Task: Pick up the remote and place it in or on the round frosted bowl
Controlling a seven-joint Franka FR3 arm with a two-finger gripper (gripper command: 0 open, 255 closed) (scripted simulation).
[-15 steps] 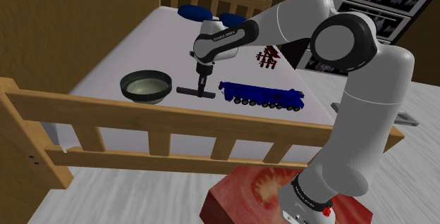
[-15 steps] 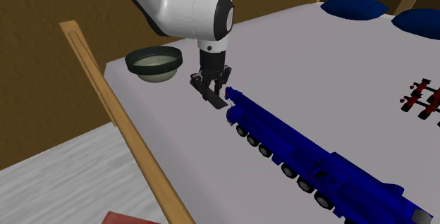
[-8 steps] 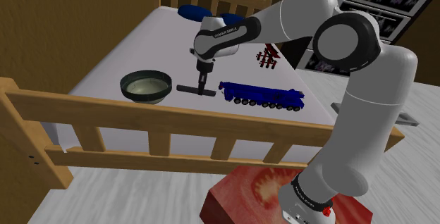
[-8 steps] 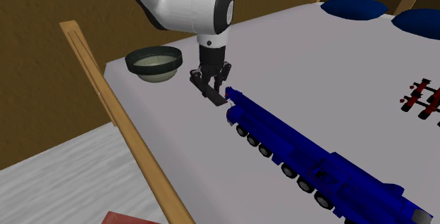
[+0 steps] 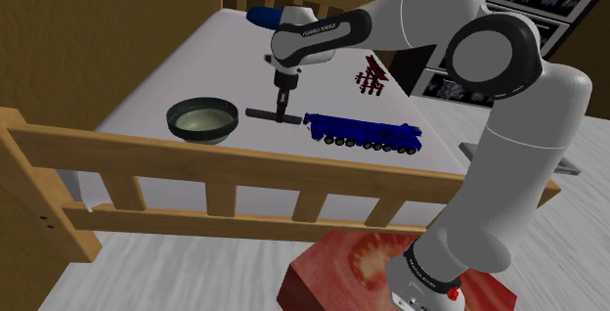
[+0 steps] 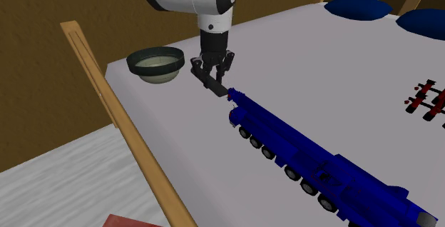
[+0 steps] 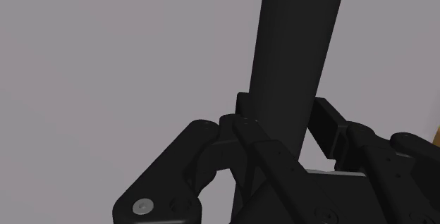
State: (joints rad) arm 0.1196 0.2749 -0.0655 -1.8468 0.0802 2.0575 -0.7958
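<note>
1. The black remote (image 5: 275, 115) (image 6: 210, 83) (image 7: 295, 53) was pinched near its middle by the gripper (image 5: 284, 104) (image 6: 215, 72), which pointed straight down.
2. The remote lay flat in the gripper, low over the grey bed (image 5: 186, 65) (image 6: 321, 61).
3. It was between the round bowl (image 5: 202, 136) (image 6: 158, 76) and the long blue toy truck (image 5: 367, 133) (image 6: 307, 158), not touching the bowl.
4. One end of the remote was just beside the truck's front.
5. The bowl had a dark rim and was pale inside.
6. A small red toy (image 5: 370, 76) (image 6: 426, 101) sat farther back, well apart.
7. Blue pillows (image 5: 264, 15) (image 6: 354, 7) lay at the far end.
8. A wooden rail (image 5: 196, 153) ran along the bed's near side.
</note>
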